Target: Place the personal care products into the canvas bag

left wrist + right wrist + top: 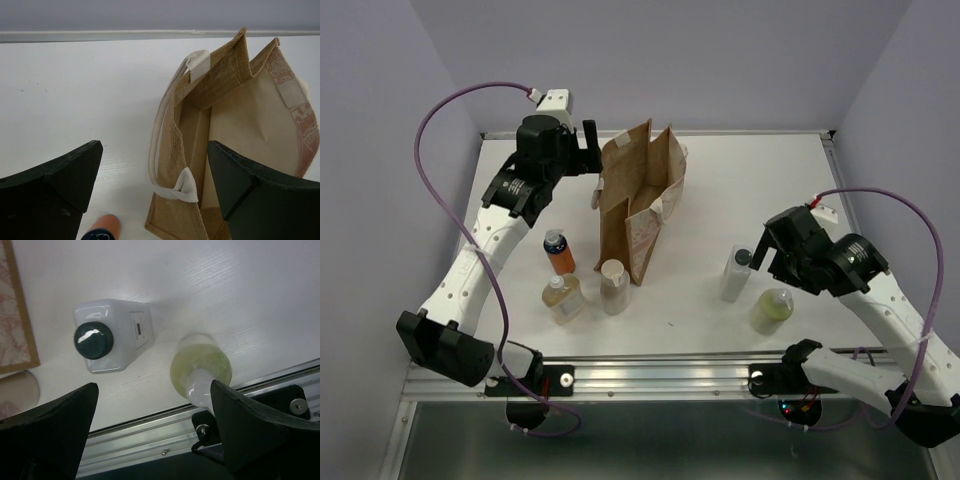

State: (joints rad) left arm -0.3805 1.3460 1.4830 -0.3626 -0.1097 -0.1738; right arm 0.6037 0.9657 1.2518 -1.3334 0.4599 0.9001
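At the table's (740, 180) near edge, 5 o'clock: yellow-green bottle (772, 309), white cap; translucent white bottle (736, 273), black cap, small label unreadable. Right gripper (153, 386) above both, jaws apart, empty. 7 o'clock: amber bottle (563, 297), beige bottle (613, 285), orange bottle (558, 251). 12 o'clock: canvas bag (642, 200), upright, mouth open, pink print illegible. Left gripper (154, 147) alongside, jaws apart, empty.

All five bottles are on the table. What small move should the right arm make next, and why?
Probably shift the open right hand toward the white bottle with the black cap and lower around it. In the wrist view that bottle sits to one side of the gap, not centred, and the yellow-green bottle crowds the other finger. The white one stands nearer the bag.
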